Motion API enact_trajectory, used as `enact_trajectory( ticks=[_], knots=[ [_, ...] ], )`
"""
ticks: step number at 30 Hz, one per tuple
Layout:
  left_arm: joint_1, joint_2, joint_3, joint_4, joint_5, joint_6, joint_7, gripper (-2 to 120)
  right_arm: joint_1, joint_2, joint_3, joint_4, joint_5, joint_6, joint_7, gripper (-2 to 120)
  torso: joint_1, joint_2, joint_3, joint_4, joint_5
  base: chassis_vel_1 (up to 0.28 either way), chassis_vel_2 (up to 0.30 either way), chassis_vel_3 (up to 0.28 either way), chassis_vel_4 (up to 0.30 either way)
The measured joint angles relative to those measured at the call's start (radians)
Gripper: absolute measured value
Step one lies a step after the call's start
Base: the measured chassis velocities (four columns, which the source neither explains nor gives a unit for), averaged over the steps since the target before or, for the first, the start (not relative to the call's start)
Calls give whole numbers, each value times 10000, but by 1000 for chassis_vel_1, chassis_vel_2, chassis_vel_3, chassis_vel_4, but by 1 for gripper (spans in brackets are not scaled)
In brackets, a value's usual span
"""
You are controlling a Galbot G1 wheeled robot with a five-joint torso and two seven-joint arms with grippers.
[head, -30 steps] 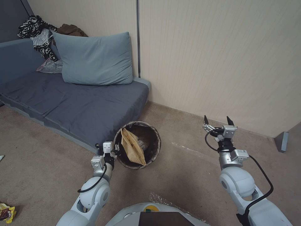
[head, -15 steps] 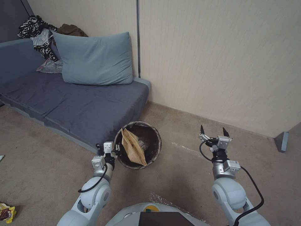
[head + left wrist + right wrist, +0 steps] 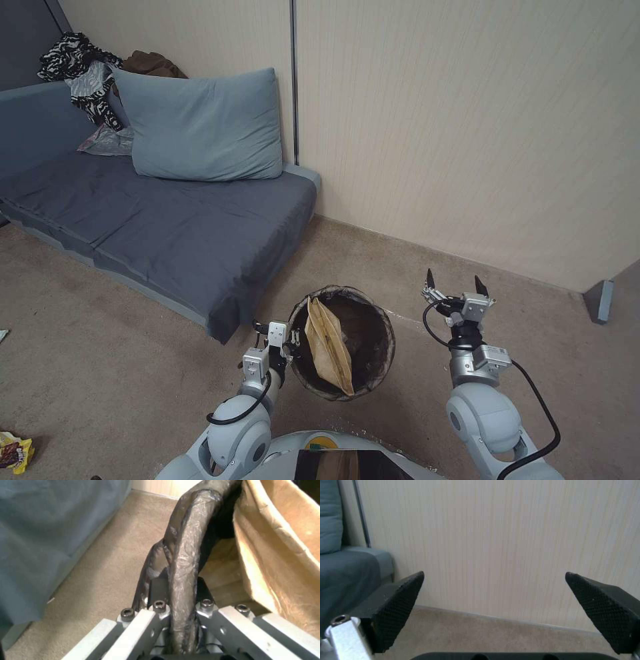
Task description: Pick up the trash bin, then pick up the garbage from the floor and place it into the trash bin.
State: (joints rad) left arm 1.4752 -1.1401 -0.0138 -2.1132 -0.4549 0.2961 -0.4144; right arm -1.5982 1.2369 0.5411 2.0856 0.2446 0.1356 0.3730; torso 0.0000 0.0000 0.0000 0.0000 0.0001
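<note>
Both claws show: left claw (image 3: 291,341) clamped on the trash bin (image 3: 373,360) rim, right claw (image 3: 454,283) spread wide.

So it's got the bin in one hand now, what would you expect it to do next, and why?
Probably turn toward the yellow snack wrapper lying on the floor far to its left. The left gripper is clamped on the trash bin rim, a brown paper bag already inside, while the right gripper hangs open and empty, free to pick.
</note>
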Motion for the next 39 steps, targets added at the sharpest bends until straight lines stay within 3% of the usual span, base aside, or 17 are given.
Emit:
enact_trajectory(
  ticks=[39],
  knots=[
    [157, -139, -288, -184, -57, 1, -5, 0, 573, -22, -181, -309, 185, -172, 164, 100, 0, 0, 0, 0, -1, 0, 0, 0, 0]
  ],
)
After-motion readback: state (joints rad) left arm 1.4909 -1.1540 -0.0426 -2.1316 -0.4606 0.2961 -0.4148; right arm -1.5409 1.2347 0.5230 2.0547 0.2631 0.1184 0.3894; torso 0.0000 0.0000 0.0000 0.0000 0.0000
